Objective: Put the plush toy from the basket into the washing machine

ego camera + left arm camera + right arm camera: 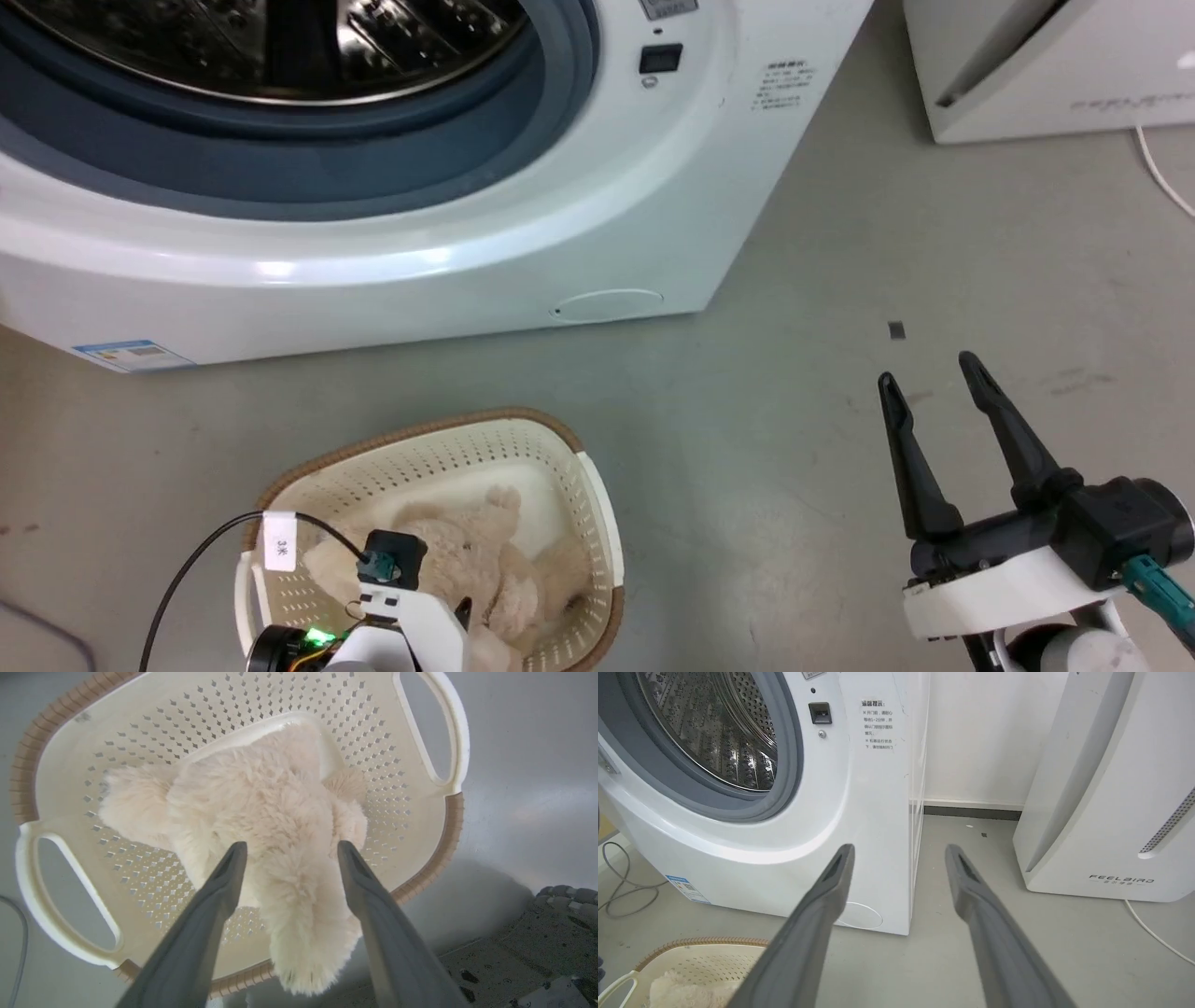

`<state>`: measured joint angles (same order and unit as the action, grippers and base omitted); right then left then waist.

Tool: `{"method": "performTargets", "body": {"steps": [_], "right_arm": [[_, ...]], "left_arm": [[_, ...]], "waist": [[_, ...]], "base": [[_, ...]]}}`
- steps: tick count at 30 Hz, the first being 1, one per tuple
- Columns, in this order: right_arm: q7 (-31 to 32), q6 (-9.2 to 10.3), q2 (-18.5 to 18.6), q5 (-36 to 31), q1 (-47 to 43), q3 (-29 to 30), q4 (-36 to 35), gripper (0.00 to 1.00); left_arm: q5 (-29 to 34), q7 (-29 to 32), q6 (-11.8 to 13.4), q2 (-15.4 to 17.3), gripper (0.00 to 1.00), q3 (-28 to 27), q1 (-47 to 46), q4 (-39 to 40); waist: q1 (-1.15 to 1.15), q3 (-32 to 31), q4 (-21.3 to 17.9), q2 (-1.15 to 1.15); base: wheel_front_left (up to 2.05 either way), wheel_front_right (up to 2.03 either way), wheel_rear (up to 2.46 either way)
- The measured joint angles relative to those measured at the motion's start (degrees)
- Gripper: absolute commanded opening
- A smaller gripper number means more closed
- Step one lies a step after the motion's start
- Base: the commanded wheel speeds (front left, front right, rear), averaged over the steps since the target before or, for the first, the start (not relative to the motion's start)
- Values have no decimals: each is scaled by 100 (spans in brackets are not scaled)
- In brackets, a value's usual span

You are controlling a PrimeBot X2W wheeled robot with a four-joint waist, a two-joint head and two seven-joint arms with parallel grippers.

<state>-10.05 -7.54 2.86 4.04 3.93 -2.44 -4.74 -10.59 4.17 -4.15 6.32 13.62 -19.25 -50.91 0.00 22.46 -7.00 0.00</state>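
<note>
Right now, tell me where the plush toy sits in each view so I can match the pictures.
Head view: plush toy low and left of centre, lying inside the basket.
Left wrist view: plush toy at centre, covering the basket's bottom.
Right wrist view: plush toy in the bottom-left corner, a fluffy patch.
Shared landmark: the basket's brown woven rim.

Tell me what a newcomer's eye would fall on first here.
The big white washing machine at the top of the head view, its shiny steel drum bare behind the grey seal. Below it on the floor, the fluffy cream plush toy lies in the basket, with the left gripper open and straddling it. The right gripper hangs open over bare floor at the lower right.
</note>
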Motion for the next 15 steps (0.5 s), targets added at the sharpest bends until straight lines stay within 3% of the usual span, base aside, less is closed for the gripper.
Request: {"method": "performTargets", "body": {"steps": [15], "right_arm": [[-175, 0, 1, 76, 149, -94, -130, 100]], "left_arm": [[-298, 391, 119, 235, 100, 224, -619, -876]], "waist": [[0, 712, -225, 0]], "base": [[0, 0, 0]]}}
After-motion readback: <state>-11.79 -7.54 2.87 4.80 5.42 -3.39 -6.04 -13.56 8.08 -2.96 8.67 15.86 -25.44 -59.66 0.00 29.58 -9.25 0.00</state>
